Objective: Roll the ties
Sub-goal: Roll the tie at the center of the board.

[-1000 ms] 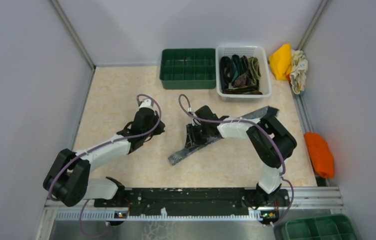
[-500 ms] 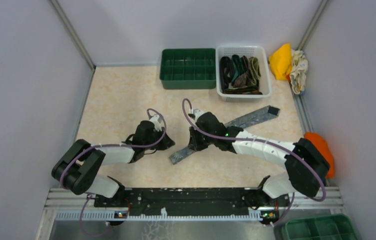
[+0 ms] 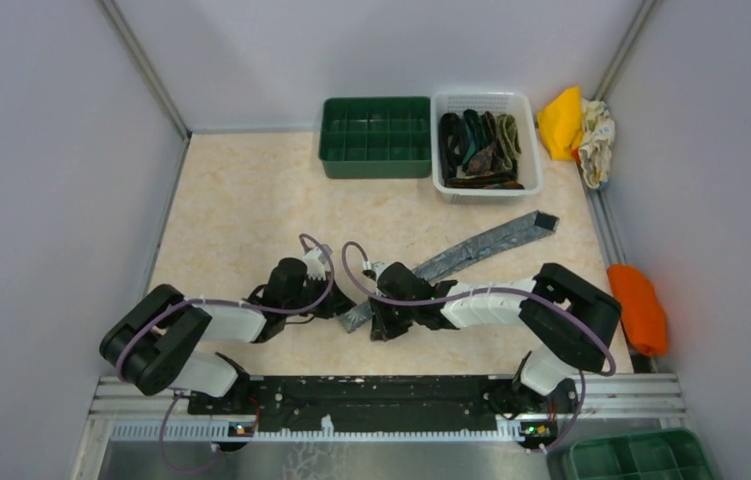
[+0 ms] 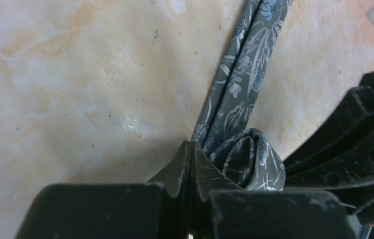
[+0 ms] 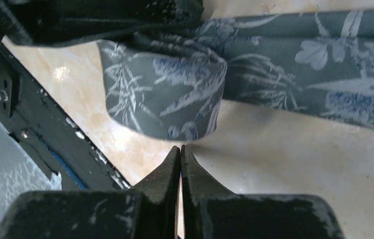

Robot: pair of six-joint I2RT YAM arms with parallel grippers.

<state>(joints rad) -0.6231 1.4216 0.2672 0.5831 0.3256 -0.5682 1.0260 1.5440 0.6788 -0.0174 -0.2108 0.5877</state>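
Seen from above, a beige marbled tabletop (image 3: 241, 200) carried a long grey tie (image 3: 481, 243) lying diagonally from lower centre towards the upper right. Its near end sat between the left claw (image 3: 344, 306) and the right claw (image 3: 378, 326), which met low in the middle of the frame. At the top stood a green divided tray (image 3: 323, 135) and, just beside it, a white basket (image 3: 534, 150) holding several dark ties (image 3: 479, 145). A yellow cloth (image 3: 561, 122) lay at upper right and an orange cloth (image 3: 638, 305) at the right edge. In the left wrist view, the left claw's fingers were pressed together with nothing between them, their tips just beside a small coil (image 4: 247, 159) at the end of the tie. The flat, leaf-patterned strip ran up to the top of the frame. In the right wrist view, the right claw was likewise clenched and empty, its tips just below the coil, while the strip stretched away to the right.
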